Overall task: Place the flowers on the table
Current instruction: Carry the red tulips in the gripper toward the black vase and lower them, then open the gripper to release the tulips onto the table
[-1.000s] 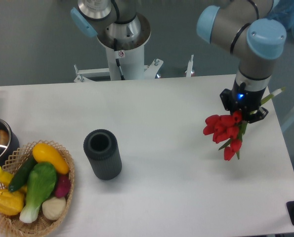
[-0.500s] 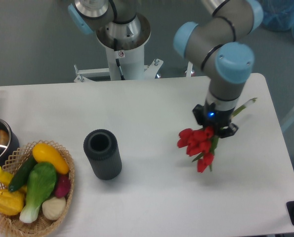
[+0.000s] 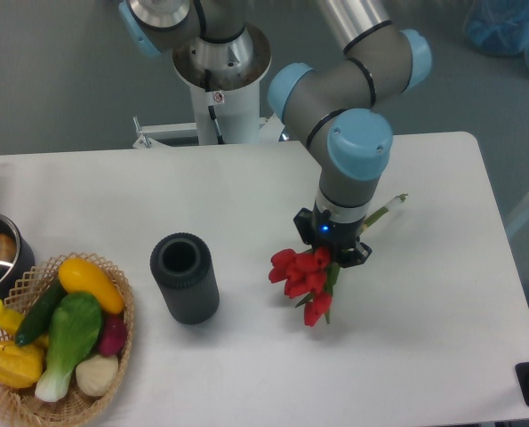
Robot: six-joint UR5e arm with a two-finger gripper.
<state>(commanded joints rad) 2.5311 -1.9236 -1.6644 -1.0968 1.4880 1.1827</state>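
Task not finished: the flowers (image 3: 304,277) are in the gripper (image 3: 332,246), not yet let go on the table (image 3: 246,178). The pincer looks clamped on the stems, just behind the blooms; the fingers themselves are mostly hidden under the wrist, so that is a judgement from how the bunch hangs off it. The blooms are still held clear above the tabletop. Left to do, as I read it: lower, release, pull away.

The bunch is right of table centre, at about 3 o'clock from the dark cylinder (image 3: 185,277) and apart from it. Red tulip heads point toward 7 o'clock; green stems run up to 1 o'clock and poke out past the gripper. Tied, compact, tilted.

The basket of vegetables (image 3: 60,342) is far off at the 8 o'clock corner.
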